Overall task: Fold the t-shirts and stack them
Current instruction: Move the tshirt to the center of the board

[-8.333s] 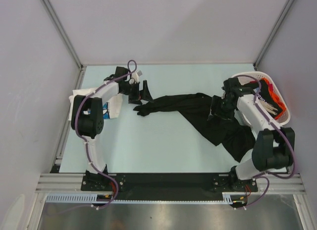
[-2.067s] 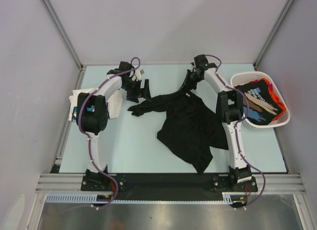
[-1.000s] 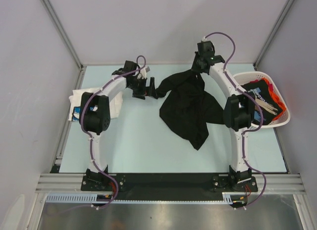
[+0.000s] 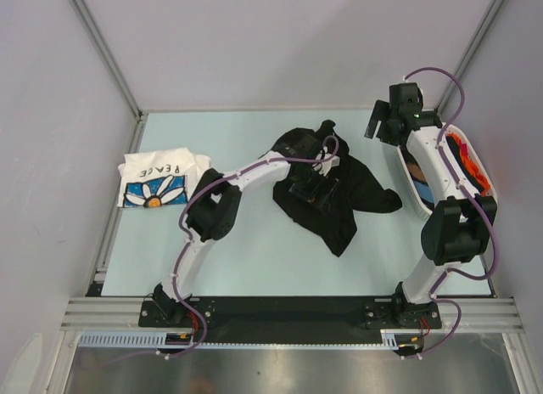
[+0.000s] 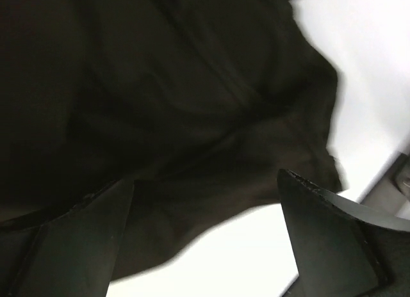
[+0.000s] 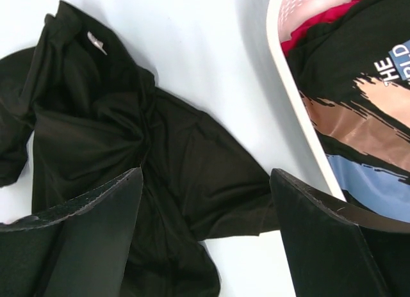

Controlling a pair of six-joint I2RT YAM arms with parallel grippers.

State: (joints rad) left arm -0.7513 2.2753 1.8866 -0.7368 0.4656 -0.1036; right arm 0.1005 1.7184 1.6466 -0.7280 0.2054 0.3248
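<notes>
**Black tee lies unfolded as the left gripper reaches low over it.** A large black t-shirt [image 4: 361, 190] is seen lying crumpled on the pale table [image 4: 246, 267], slightly right of centre and towards the far side. One point of cloth trails towards the near edge.

The left gripper [image 5: 204, 182] is held low over the middle of the heap. Its jaws are spread wide, and in the wrist view nothing is caught between them; only dark folds are shown beneath. The right gripper [image 6: 206, 175] is raised at the far right, between the shirt and the white slotted basket [image 6: 288, 86], its jaws likewise parted wide and empty.

At the left edge of the table a white t-shirt [image 4: 157, 177], printed with a blue and orange flower and lettering, is laid flat in a neat rectangle, well apart from the black one. Inside the basket a dark printed t-shirt [image 6: 359, 118] can be made out, with red or orange cloth [image 6: 314, 28] beside it at the far end.

The task is judged to be at an early stage. One shirt appears to be folded and set down as the base of a stack. The black shirt is held by neither arm and has not yet been spread flat, so smoothing, folding and stacking are all left to be done for it. At least two more garments are to be taken from the basket and folded. How many lie underneath cannot be told.
</notes>
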